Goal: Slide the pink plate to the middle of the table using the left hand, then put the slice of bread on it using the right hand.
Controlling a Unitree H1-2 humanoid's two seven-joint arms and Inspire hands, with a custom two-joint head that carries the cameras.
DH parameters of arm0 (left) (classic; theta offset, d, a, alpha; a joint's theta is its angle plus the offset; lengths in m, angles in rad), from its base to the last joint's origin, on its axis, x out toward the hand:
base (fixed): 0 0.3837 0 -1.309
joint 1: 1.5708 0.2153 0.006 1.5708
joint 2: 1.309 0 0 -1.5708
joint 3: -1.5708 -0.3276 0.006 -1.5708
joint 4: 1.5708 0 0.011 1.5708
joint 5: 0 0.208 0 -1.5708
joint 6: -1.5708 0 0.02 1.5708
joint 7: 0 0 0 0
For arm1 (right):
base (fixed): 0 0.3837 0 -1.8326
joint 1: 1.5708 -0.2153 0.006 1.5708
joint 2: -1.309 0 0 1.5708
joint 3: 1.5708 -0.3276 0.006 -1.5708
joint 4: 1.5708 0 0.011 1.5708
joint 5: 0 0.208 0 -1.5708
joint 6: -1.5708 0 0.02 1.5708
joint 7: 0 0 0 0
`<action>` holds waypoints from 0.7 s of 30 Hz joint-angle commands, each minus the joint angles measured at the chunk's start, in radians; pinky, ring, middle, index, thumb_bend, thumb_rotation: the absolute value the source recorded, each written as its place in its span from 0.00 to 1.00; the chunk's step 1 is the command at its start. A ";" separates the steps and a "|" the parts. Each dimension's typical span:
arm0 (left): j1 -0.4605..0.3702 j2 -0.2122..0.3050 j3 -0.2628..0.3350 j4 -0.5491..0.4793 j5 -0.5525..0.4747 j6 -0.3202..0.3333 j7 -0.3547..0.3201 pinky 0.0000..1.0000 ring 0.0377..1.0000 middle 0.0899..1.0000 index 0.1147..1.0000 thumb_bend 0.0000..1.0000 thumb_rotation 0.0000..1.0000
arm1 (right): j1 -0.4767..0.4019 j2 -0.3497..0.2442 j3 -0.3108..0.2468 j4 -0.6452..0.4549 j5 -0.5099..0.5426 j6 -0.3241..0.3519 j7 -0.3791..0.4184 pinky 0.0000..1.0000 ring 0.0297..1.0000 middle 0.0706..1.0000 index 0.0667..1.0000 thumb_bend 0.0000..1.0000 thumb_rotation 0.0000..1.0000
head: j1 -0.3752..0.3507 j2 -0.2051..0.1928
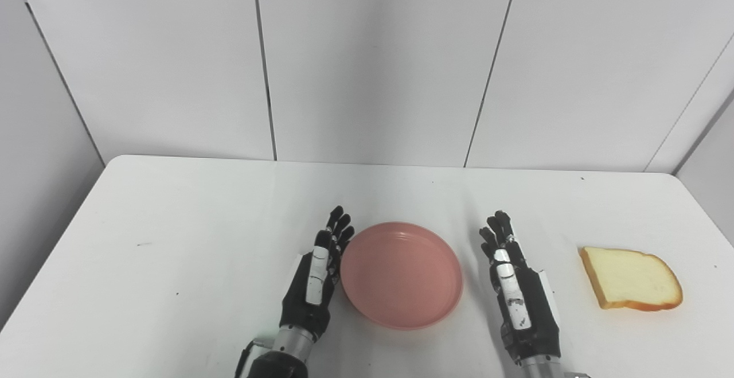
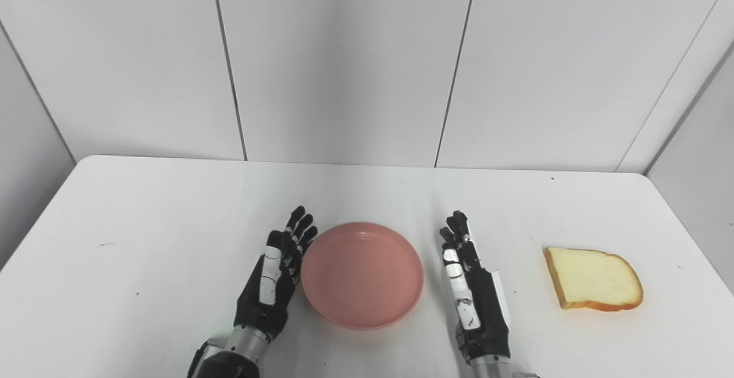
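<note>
The pink plate [image 1: 401, 275] lies near the middle of the white table [image 1: 172, 223], close to the front edge, with nothing on it. My left hand [image 1: 318, 275] stands edge-on just left of the plate, fingers straight and open, at or very near its rim. My right hand [image 1: 513, 286] is also open, fingers extended, a short gap to the right of the plate. The slice of bread [image 1: 631, 279] lies flat on the table further right, well apart from my right hand.
White wall panels [image 1: 367, 62] stand behind the table's far edge. The table's rounded corners show at the back left and back right. A few small dark specks mark the tabletop.
</note>
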 commanded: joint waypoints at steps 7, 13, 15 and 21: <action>-0.028 -0.032 0.012 0.065 0.100 -0.039 0.113 1.00 1.00 1.00 1.00 0.79 1.00 | -0.068 -0.093 -0.064 -0.062 0.040 -0.028 0.026 1.00 0.97 0.97 0.97 0.69 0.82 | -0.045 -0.009; -0.054 -0.038 0.045 0.102 0.089 -0.043 0.145 1.00 1.00 1.00 1.00 0.73 1.00 | -0.098 -0.186 -0.118 -0.084 0.001 -0.034 0.027 1.00 0.95 0.92 0.94 0.72 0.79 | -0.105 -0.026; -0.058 -0.039 0.053 0.104 0.080 -0.040 0.142 1.00 1.00 1.00 1.00 0.73 1.00 | -0.104 -0.223 -0.134 -0.085 0.007 -0.022 0.039 0.98 0.92 0.91 0.92 0.71 0.70 | -0.116 -0.029; -0.068 -0.040 0.064 0.115 0.085 -0.035 0.146 1.00 1.00 1.00 1.00 0.72 1.00 | -0.118 -0.442 -0.155 -0.080 -0.070 0.033 0.127 0.85 0.88 0.90 0.92 0.74 0.65 | -0.169 -0.037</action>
